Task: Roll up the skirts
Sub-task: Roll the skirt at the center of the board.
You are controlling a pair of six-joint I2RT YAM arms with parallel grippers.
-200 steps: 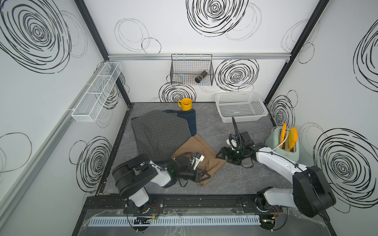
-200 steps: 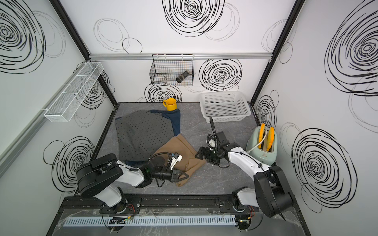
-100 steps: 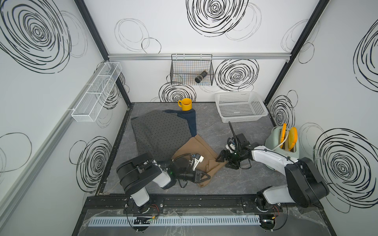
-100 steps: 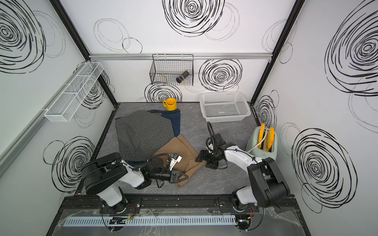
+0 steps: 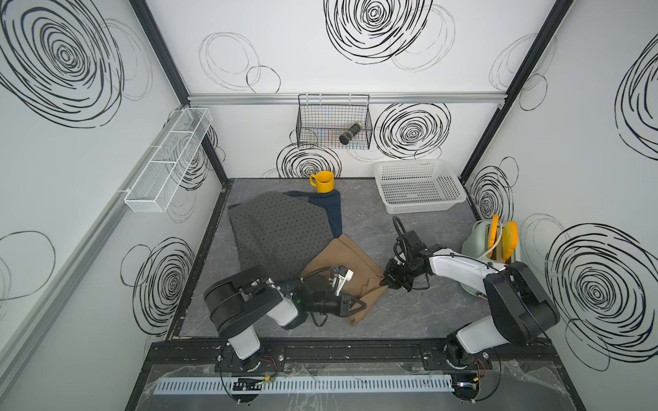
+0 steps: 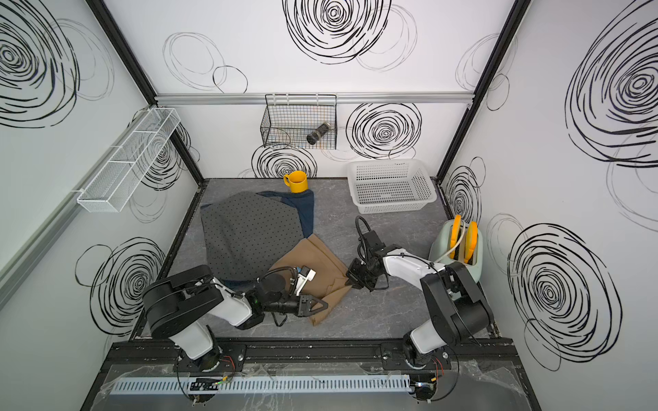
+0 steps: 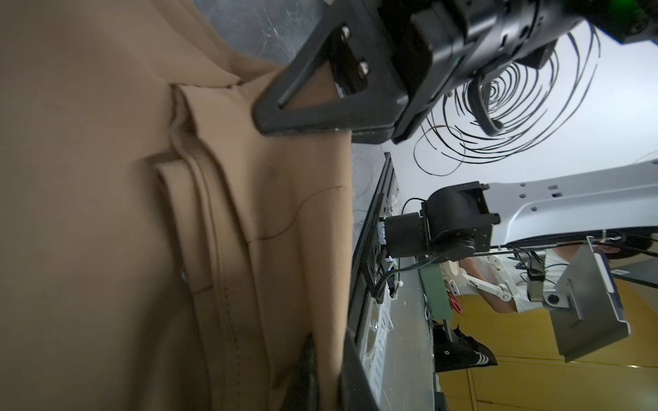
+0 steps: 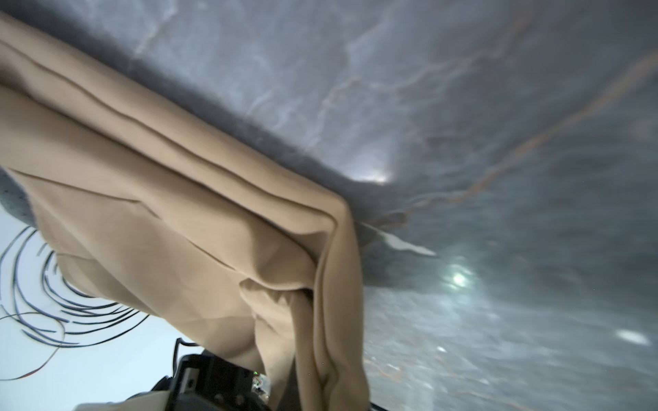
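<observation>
Two hands grip the plain tan cloth skirt [image 5: 349, 256], which lies near the middle of the front edge of the bench [image 5: 427, 313]; left hand [image 5: 359, 306] pinched shut on its near edge; right hand [image 5: 385, 283] clamped shut on its right corner; keep the right hand's hold, open the left, then grip again with it.

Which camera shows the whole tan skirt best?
Both top views: the tan skirt shows nearly whole, left hand over its near edge. The left wrist view shows only seams close up; the right wrist view, one lifted corner.
</observation>
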